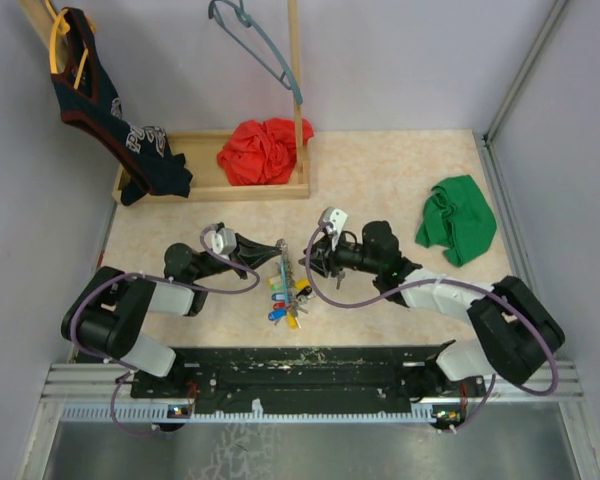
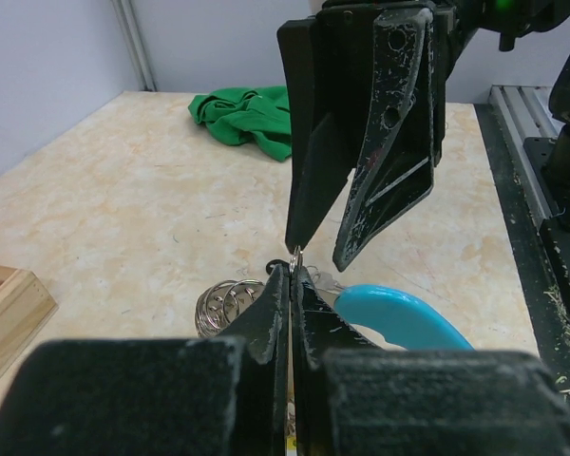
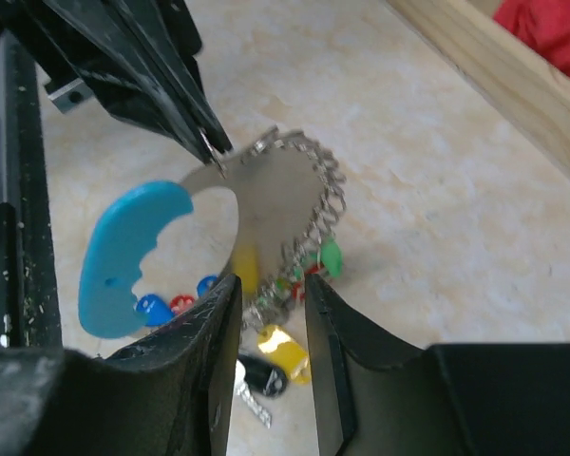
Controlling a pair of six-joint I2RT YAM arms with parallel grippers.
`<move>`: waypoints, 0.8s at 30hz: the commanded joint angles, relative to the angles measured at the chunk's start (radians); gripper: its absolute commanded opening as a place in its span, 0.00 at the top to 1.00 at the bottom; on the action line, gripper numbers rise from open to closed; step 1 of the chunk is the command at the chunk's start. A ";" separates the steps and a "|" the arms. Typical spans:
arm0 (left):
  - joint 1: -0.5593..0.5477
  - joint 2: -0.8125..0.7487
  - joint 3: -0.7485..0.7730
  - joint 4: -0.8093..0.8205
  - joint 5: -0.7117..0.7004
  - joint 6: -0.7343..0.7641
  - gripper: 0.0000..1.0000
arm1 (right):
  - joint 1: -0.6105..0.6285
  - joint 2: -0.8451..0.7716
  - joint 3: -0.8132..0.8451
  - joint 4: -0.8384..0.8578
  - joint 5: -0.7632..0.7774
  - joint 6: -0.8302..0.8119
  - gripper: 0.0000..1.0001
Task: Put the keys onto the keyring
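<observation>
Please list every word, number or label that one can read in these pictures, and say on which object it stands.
No text can be read anywhere.
On the dark garment: pale print, too blurred to read.
On the keys and the keyring: no legible marking shows.

I see a green cloth [image 1: 458, 218] crumpled near the right edge of the table [image 1: 380, 185]. Toward the far left corner, a wooden tray [image 1: 205, 190] holds a red cloth [image 1: 264, 150]. A dark garment [image 1: 110, 120] on a yellow hanger [image 1: 57, 45] droops over the tray's left end. A grey-blue hanger [image 1: 260, 45] hangs beside a wooden post [image 1: 295, 70].
</observation>
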 commanded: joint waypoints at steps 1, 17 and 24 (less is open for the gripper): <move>0.001 0.007 0.021 0.269 0.031 -0.020 1.00 | -0.003 0.079 0.068 0.289 -0.217 -0.054 0.67; 0.000 0.005 0.035 0.270 0.070 -0.030 1.00 | -0.014 0.207 0.138 0.405 -0.370 -0.019 0.83; 0.000 -0.002 0.033 0.269 0.073 -0.029 1.00 | -0.014 0.213 0.143 0.356 -0.376 -0.038 0.87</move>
